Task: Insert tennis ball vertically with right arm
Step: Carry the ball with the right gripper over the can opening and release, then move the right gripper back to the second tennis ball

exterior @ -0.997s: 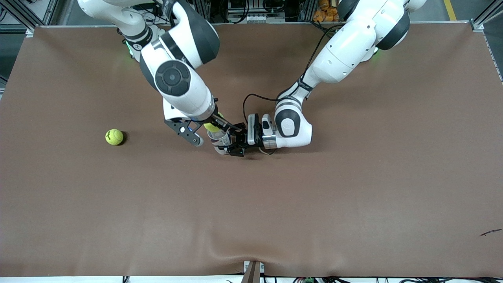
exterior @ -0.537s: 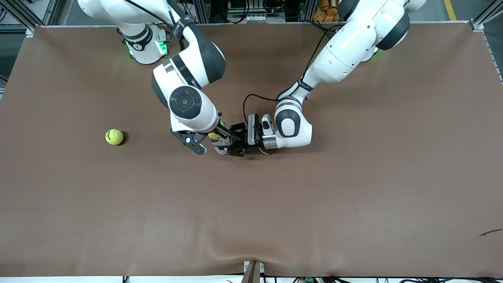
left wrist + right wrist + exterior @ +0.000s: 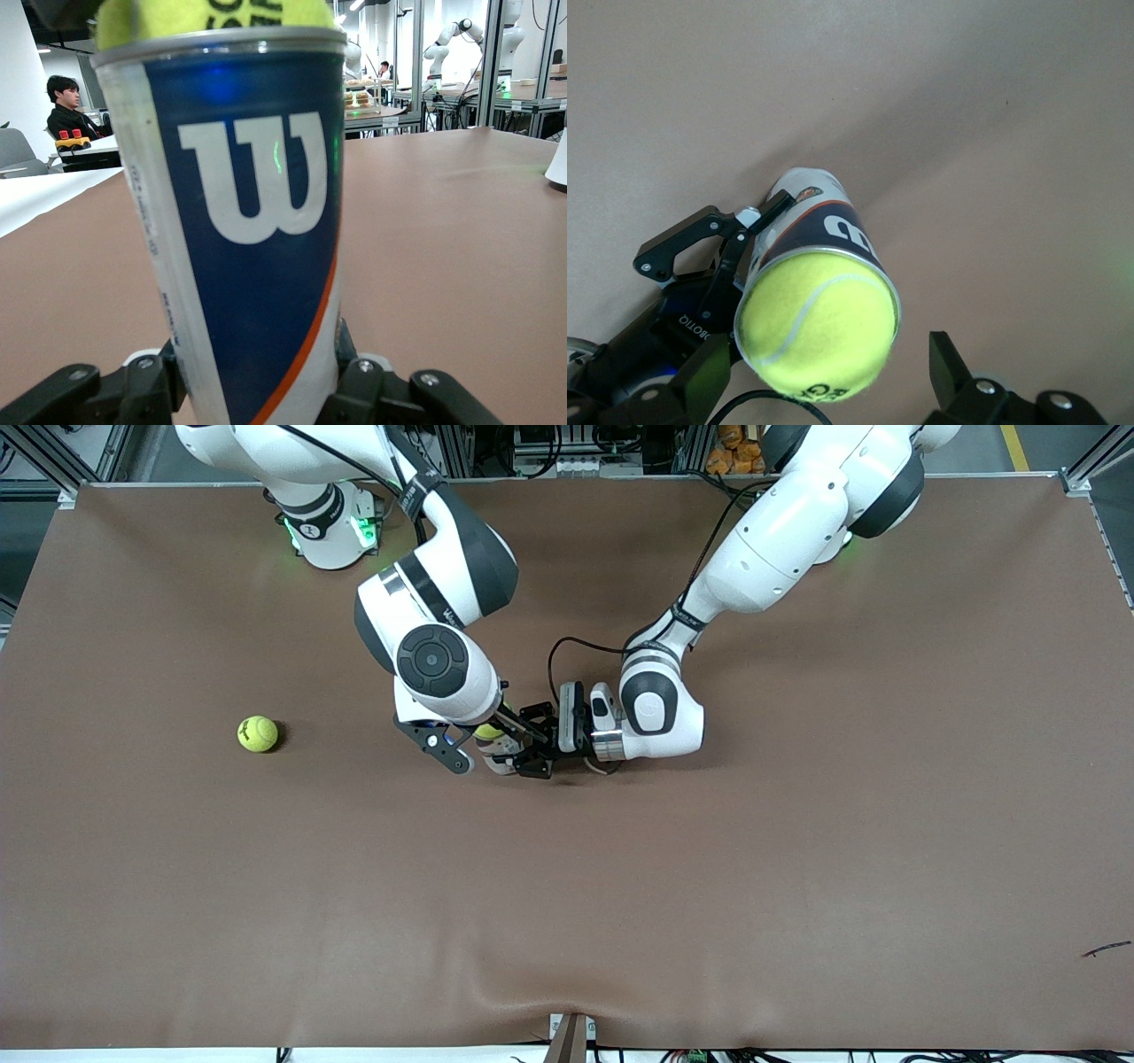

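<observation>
The left gripper (image 3: pixel 518 757) clamps the upright blue-and-white cylindrical can (image 3: pixel 244 239), the yellow-green fuzzy tennis ball (image 3: pixel 818 329) seated in its mouth between the right gripper's (image 3: pixel 824 372) spread fingers (image 3: pixel 950 365).

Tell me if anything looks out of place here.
Only the loose tennis ball toward the right arm's end. The other ball sits in the can's mouth, below the open right gripper; the left gripper holds the can upright.

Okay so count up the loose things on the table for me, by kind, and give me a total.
Yellow-green felt tennis balls: 2, one lying on the brown table cover toward the right arm's end, one sitting in the can's mouth.
Blue and white Wilson ball can, upright: 1.
Total: 3.
</observation>
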Controlling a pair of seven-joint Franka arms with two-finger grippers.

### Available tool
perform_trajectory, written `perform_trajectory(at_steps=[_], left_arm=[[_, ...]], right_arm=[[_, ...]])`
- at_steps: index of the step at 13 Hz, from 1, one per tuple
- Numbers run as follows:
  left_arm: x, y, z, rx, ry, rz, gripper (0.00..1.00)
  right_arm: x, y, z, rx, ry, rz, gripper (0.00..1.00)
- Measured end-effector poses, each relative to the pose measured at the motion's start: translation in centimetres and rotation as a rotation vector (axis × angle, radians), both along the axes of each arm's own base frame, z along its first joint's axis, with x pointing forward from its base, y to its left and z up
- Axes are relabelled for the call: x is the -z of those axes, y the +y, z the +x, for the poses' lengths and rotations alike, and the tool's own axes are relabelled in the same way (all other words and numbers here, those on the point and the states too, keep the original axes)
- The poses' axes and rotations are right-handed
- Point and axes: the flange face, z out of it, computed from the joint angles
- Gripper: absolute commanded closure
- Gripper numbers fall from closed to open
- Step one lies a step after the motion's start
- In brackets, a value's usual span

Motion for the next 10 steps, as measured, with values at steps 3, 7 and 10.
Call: perform_trajectory(at_steps=[3,7,10], left_arm=[[0.0,0.0,0.0,0.000,0.000,0.000,0.38],[0.0,0.0,0.0,0.000,-0.001,0.000,0.38],[0.0,0.0,0.0,0.000,-0.001,0.000,0.38]], right_arm=[[-1.4,0.0,0.4,0.011,-0.025,0.013,0.00],[-7.0,-4.9,2.6,0.043,-0.089,0.017,0.00],[-7.6,-13.6,5.7,-0.022,-0.074,-0.058,0.00]])
